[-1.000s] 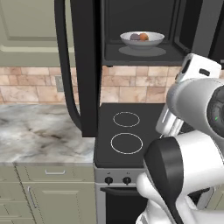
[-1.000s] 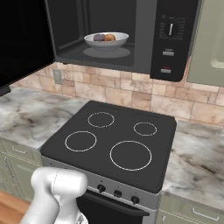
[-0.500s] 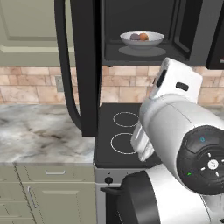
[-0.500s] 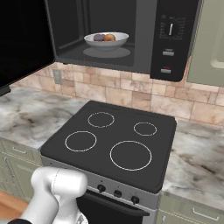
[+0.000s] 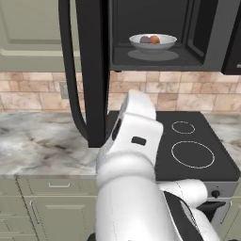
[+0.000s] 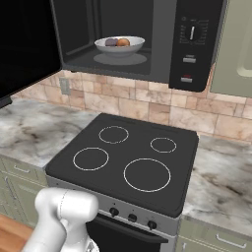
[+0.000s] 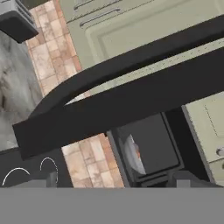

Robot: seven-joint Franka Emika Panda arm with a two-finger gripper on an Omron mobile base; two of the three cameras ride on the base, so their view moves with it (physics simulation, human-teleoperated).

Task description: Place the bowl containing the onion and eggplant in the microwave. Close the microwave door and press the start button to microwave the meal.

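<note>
Here, flat black microwave door point(image 5: 92, 70) swung open at left with long curved bar handle point(image 5: 70, 70), glossy white bowl point(image 5: 153, 41) holding purple eggplant point(image 5: 145, 39) and round onion point(image 5: 155, 39) mid-floor of boxy microwave point(image 6: 147, 39), gripper jaws' state cannot be told.

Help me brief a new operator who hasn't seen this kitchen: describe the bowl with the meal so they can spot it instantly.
Find the black microwave mounted above the stovetop, its door swung wide open. Inside the dark cavity sits a wide, shallow, glossy white bowl. It is the only dish there, holding a purple eggplant beside a reddish-brown onion.
</note>
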